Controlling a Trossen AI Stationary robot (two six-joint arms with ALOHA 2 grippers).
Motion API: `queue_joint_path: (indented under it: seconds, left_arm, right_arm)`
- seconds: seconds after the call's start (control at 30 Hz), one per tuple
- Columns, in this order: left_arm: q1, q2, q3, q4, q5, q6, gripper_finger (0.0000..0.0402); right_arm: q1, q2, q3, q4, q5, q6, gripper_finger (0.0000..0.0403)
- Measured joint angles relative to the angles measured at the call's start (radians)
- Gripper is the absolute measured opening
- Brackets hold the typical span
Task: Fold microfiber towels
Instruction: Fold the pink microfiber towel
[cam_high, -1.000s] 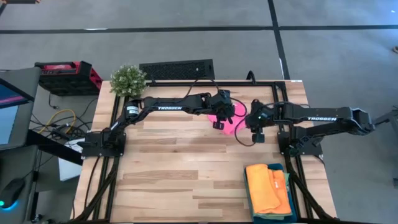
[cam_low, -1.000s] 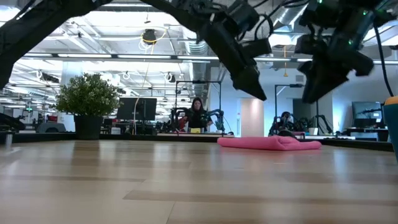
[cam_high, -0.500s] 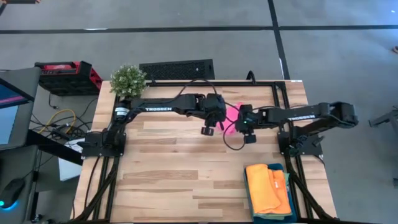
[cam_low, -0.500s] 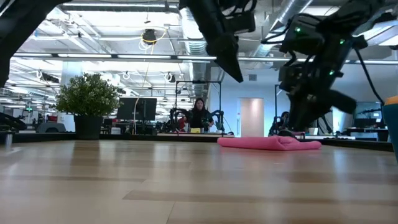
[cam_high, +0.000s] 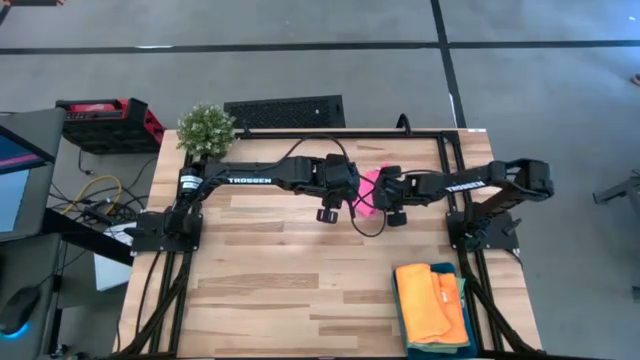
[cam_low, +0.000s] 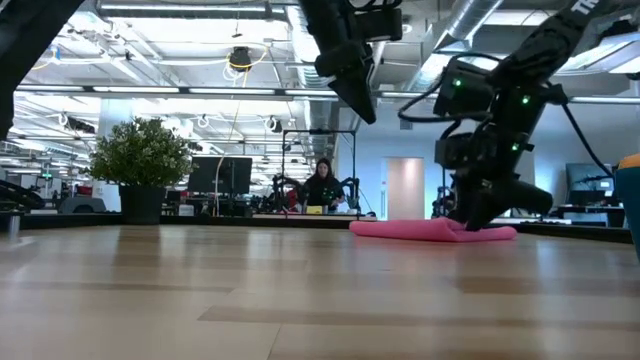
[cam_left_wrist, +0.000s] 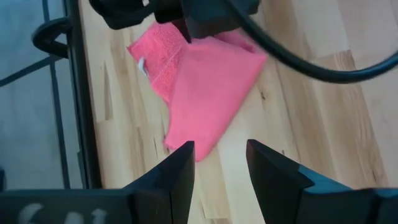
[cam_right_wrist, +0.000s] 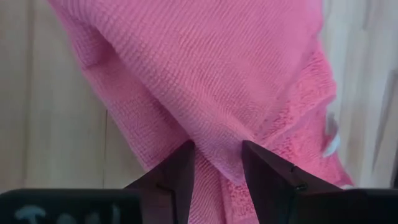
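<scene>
My right gripper (cam_low: 487, 222) is down at the pink towel (cam_low: 432, 230), which lies bunched and flat on the wooden table (cam_low: 250, 290), just right of centre. My left gripper (cam_low: 352, 95) hangs above and to its left. A potted plant (cam_low: 142, 165) stands far left; a person (cam_low: 320, 185) sits in the room beyond.
</scene>
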Motion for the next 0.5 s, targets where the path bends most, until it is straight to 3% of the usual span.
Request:
queue_joint_path:
  seconds: [0.23,0.5]
  left_arm:
    - [-0.005,0.000,0.000,-0.010,0.000,0.000,0.0139]
    - [-0.005,0.001,0.000,-0.016,-0.001,0.000,0.0139]
  right_arm:
    - [-0.008,0.037,0.002,0.014,0.009,0.001,0.0139]
    - [0.002,0.030,0.018,-0.018,0.028,0.041,0.0012]
